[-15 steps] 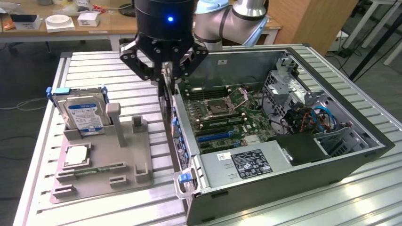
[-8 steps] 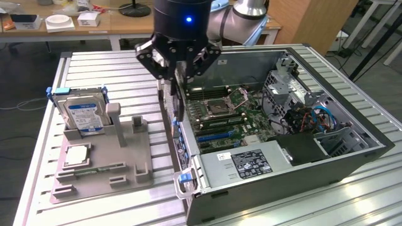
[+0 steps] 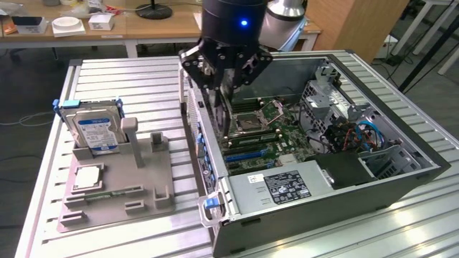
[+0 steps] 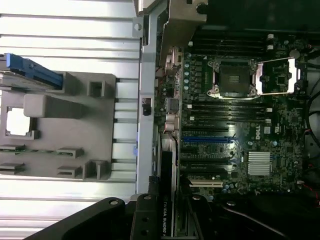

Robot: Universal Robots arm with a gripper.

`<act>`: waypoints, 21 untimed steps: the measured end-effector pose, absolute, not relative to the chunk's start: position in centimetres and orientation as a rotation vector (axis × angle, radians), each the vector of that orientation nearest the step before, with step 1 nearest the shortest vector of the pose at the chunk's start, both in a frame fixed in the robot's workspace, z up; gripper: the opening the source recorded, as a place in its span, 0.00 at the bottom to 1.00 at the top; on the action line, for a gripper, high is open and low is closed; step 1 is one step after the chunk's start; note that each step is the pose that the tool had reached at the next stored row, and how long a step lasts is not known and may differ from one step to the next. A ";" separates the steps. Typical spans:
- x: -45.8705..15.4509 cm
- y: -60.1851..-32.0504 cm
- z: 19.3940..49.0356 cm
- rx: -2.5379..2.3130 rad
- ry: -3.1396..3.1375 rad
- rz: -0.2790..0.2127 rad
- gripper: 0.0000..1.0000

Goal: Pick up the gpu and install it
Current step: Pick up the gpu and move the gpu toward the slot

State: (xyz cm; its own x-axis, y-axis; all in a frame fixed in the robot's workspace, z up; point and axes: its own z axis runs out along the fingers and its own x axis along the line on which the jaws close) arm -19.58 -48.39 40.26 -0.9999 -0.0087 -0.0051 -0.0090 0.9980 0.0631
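- The hand (image 3: 223, 79) is clenched on the gpu (image 3: 221, 110) (an NVIDIA Quadro card), holding it on edge.
- The gpu hangs inside the open computer case (image 3: 401, 177), apparently just above the motherboard (image 3: 269, 126) slots.

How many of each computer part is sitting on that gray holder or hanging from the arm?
hard drive: 1
processor chip: 1
memory stick: 1
gpu: 1
Total: 4

Robotics lab or workshop. A slotted aluminium tabletop (image 3: 122, 70) carries an opened computer case (image 3: 344, 209) and a grey parts fixture (image 3: 115, 207), with a robot arm (image 3: 229, 21) above. Wooden desks (image 3: 158, 29) with boxes (image 3: 100, 21) stand behind.
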 end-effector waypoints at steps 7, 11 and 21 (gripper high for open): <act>-16.6 -48.4 40.2 -0.027 3.135 0.099 0.26; -15.0 -48.4 40.2 -0.036 3.135 0.099 0.26; -10.9 -48.4 40.1 -0.060 3.136 0.099 0.26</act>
State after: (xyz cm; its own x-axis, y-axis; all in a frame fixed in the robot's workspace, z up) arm -10.93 -48.38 40.07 -0.9993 -0.0381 -0.0051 -0.0384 0.9973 0.0632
